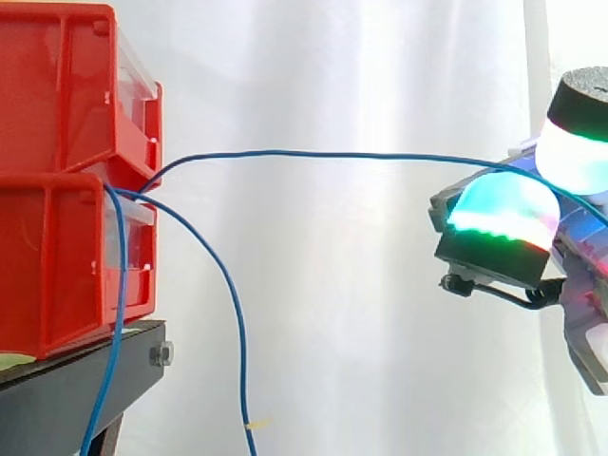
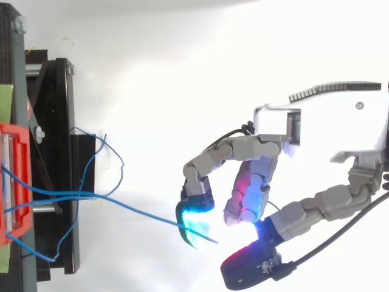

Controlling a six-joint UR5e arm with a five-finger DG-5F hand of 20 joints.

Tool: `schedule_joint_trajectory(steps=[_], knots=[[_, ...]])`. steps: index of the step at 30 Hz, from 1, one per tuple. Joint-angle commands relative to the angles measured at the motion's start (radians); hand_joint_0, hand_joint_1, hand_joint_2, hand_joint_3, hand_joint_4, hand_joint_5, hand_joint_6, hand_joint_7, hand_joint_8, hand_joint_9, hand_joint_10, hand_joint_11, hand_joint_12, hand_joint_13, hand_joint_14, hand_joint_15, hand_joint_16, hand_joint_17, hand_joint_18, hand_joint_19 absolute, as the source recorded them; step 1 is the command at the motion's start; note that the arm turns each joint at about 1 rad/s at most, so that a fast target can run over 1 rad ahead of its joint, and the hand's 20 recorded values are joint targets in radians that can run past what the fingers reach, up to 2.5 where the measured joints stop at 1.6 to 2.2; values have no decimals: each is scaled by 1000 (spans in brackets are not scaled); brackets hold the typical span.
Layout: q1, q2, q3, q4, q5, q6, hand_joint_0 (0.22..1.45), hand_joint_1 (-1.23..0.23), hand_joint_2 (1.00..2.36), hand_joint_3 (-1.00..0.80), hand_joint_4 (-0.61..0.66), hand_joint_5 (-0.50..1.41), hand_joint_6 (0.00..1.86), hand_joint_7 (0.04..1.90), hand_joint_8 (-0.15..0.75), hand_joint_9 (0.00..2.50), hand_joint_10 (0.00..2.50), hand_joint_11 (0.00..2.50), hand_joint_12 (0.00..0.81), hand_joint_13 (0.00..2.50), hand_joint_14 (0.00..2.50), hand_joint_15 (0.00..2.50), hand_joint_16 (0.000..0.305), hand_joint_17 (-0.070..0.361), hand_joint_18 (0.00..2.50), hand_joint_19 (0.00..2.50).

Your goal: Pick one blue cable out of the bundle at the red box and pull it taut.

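Side view gives me two red bins stacked at the left, the upper bin (image 1: 57, 85) sitting on the lower bin (image 1: 47, 256), both on the black bench (image 1: 66, 389) before the white curtain (image 1: 361, 313). Blue cables come out of the gap between the bins at their front edge. One blue cable (image 1: 332, 154) runs almost level across to the hand (image 1: 499, 223) at the right, with a slight upward bow along its length (not quite a straight line). It passes between a cyan-green glowing pad and a white pad above it. From the top view I read the hand (image 2: 316, 121) as curled, its fingers closed in on that blue cable (image 2: 140, 211), whose short free end pokes out just past the cyan fingertip (image 2: 194, 222). The other cables (image 1: 237, 351) hang slack from the bins, one looping out and down beside the bench, another dropping close along the lower bin's front.
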Motion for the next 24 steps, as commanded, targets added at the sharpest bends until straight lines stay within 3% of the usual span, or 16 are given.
schedule_joint_trajectory(steps=[1,19,24], knots=[[-1,-1,-1,0,-3,-3,600,-839,1021,-189,-97,124,504,1211,299,1369,0,27,400,1052,6,250,52,117,830,356],[-1,-1,-1,0,0,-3,620,-924,1021,-113,-64,127,505,1206,301,1386,0,23,407,1066,6,230,55,124,842,305],[-1,-1,-1,0,0,-3,584,-842,1019,-275,-61,104,504,1229,304,1345,0,67,399,1027,7,245,53,118,789,354]])
